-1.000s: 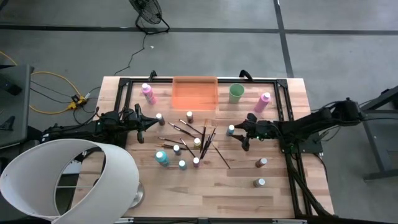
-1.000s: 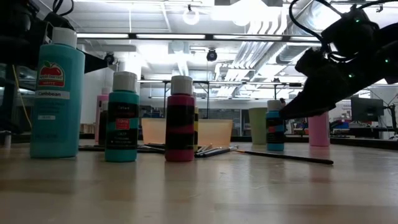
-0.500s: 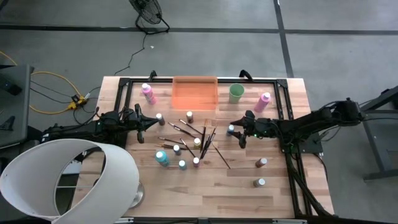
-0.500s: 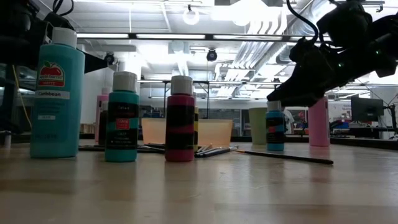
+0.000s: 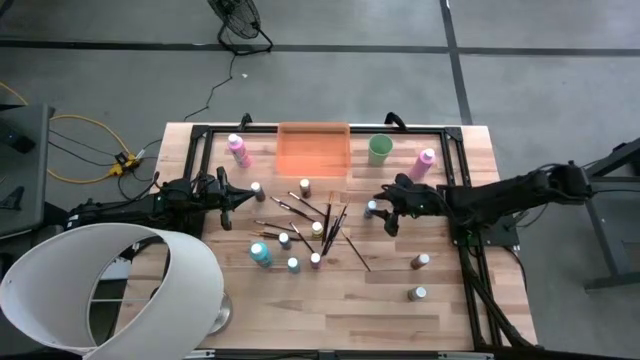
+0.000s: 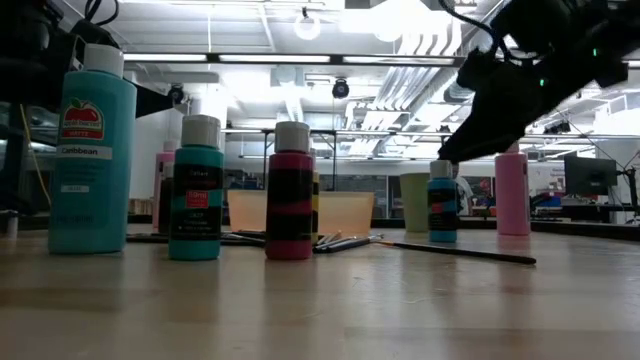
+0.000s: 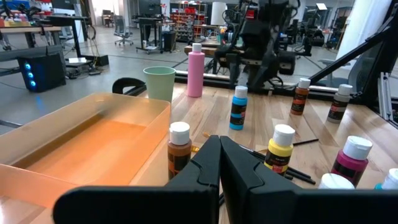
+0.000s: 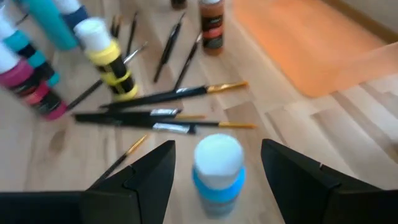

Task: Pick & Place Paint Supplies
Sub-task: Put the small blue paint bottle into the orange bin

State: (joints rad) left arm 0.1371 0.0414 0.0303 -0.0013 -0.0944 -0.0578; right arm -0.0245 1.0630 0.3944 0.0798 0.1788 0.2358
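Right gripper [image 8: 214,165] has moved up, fingers spread wide, over the blue bottle [image 8: 217,168]. Bottle stands up straight, cap on top. Left gripper [image 7: 219,163] waits, pinched tight.

Robotics lab, workbenches [image 7: 37,25], ceiling ducts [image 6: 400,90], concrete floor [image 5: 330,85]

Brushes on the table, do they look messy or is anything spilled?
The brushes lie loose and crisscrossed mid-table among upright bottles, not lined up. No spill or damage shows; the tray sits square.

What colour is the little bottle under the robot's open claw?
Blue, with a white cap: the small bottle. The right wrist view shows it best.
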